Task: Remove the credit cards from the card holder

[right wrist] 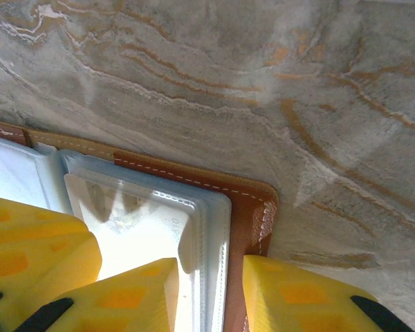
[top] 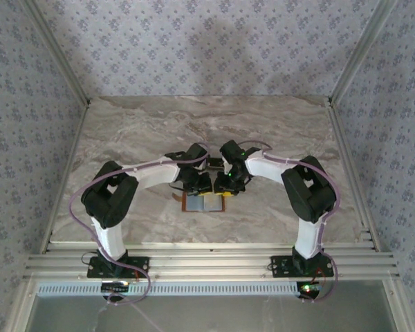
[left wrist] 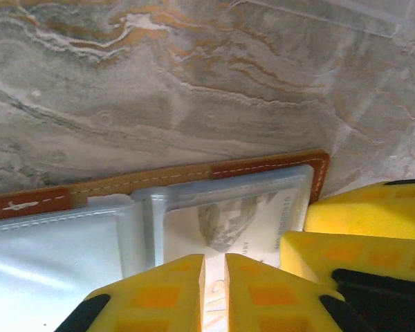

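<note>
Your card holder (top: pixel 206 203) lies open and flat at the centre of the desk (top: pixel 159 124), long axis left to right in the overhead frame, brown stitched leather outside, grey-blue inside. In the left wrist frame the whitish card (left wrist: pixel 242 221) sits in it just above the left hand (left wrist: pixel 214 294), whose fingertips are nearly together on a thin slit; whether they pinch the card you cannot tell. The right hand (right wrist: pixel 209 283) stands apart, straddling the holder's brown edge
</note>
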Tool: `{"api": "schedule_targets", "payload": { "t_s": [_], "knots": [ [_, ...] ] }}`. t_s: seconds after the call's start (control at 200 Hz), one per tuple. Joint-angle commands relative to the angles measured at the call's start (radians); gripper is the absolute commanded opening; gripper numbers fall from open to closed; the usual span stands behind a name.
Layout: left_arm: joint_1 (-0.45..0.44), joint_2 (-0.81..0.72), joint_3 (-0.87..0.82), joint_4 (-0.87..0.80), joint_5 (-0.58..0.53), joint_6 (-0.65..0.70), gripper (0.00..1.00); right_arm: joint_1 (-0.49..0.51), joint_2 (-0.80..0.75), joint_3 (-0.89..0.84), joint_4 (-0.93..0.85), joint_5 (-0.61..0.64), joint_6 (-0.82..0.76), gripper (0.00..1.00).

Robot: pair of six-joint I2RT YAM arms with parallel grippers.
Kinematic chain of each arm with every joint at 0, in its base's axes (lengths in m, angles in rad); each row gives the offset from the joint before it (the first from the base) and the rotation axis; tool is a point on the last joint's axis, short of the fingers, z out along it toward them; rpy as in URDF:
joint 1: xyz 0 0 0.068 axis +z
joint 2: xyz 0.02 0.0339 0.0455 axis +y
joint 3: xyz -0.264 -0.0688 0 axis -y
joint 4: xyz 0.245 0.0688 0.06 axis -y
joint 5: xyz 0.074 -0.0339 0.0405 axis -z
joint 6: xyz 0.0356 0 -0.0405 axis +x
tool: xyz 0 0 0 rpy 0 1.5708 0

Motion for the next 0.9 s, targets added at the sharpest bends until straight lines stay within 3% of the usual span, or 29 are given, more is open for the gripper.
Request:
{"api": "schedule_targets", "payload": {
  "t_s": [0.0, 0.445, 0.894],
  "knots": [
    [0.012, -0.029, -0.032, 0.006, 0.01, -0.011, 0.16, 0.004, 0.015, -0.014, -0.019, 0.01, 0.006, 0.32],
    [0.031, -0.084, -0.077, 0.036, 0.033, -0.016, 0.16, 0.021, -0.067, 0.022, -0.079, 0.032, 0.018, 0.32],
    [0.038, -0.089, -0.098, 0.038, 0.034, -0.011, 0.17, 0.032, 0.017, 0.022, -0.049, 0.026, 0.026, 0.33]
  ]
}}
